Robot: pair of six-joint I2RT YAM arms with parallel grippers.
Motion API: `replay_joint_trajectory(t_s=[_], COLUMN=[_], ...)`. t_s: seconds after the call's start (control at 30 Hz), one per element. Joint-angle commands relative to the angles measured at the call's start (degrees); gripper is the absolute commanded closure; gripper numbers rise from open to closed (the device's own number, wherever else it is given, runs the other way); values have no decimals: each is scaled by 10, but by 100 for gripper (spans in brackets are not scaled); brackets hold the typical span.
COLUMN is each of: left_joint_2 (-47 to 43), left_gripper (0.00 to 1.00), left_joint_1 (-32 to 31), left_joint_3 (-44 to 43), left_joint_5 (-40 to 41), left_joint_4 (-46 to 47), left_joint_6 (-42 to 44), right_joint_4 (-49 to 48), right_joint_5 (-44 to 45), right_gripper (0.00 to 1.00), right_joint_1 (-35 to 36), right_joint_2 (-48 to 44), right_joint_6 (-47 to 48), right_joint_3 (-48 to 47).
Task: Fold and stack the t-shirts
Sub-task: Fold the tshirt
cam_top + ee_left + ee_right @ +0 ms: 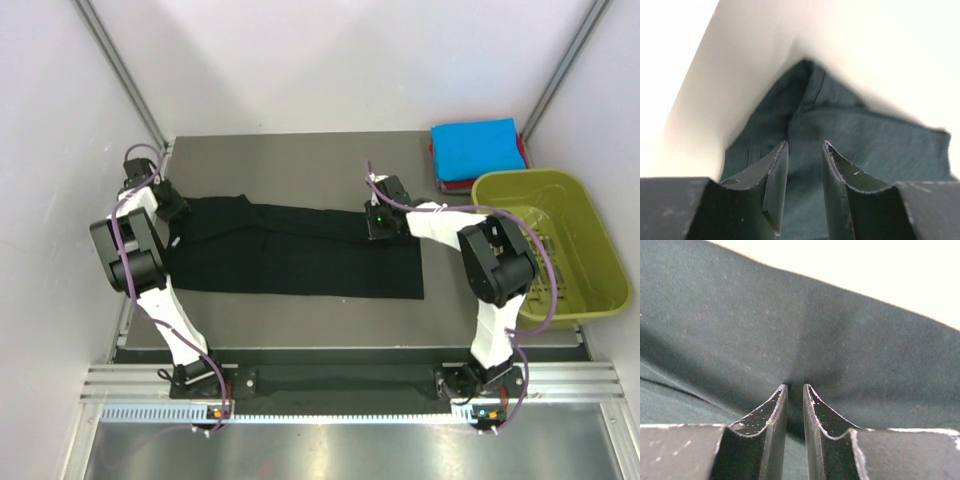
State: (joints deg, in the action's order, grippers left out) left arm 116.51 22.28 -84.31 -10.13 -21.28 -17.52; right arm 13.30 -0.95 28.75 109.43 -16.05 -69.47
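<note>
Black t-shirt lies folded into a long band across the middle of the grey bench, its near edge running straight from beside the left arm to a squared corner on the right. The left end effector sits at the band's left end, where the cloth bunches; in the left wrist view its fingers stand slightly apart with dark cloth filling the gap, but it is not grasping the shirt. The right end effector rests on the far edge of the band; in its wrist view the fingertips are nearly together, pinching a raised ridge of the same fabric. Farther back, at the right rear corner, a folded blue t-shirt lies on a red t-shirt, just beside the olive-green basket.
</note>
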Motion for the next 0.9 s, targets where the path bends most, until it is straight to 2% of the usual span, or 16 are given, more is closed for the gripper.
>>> replay_joint_trajectory(t_s=[0.0, 0.2, 0.57, 0.73, 0.87], left_joint_2=[5, 36, 40, 47, 50], left_gripper=[63, 64, 65, 63, 62], left_joint_1=[2, 3, 1, -5, -9], left_joint_3=[-30, -55, -55, -67, -63], left_joint_5=[-9, -11, 15, 46, 32], left_joint_4=[57, 45, 51, 29, 38], left_joint_6=[14, 23, 35, 44, 48], right_joint_4=[-6, -6, 0, 0, 0], right_joint_5=[0, 1, 2, -1, 0], right_gripper=[80, 80, 80, 80, 80], right_joint_1=[7, 8, 4, 3, 3], right_joint_2=[18, 19, 10, 11, 11], right_joint_6=[9, 8, 10, 8, 8], right_joint_3=[-22, -20, -29, -29, -29])
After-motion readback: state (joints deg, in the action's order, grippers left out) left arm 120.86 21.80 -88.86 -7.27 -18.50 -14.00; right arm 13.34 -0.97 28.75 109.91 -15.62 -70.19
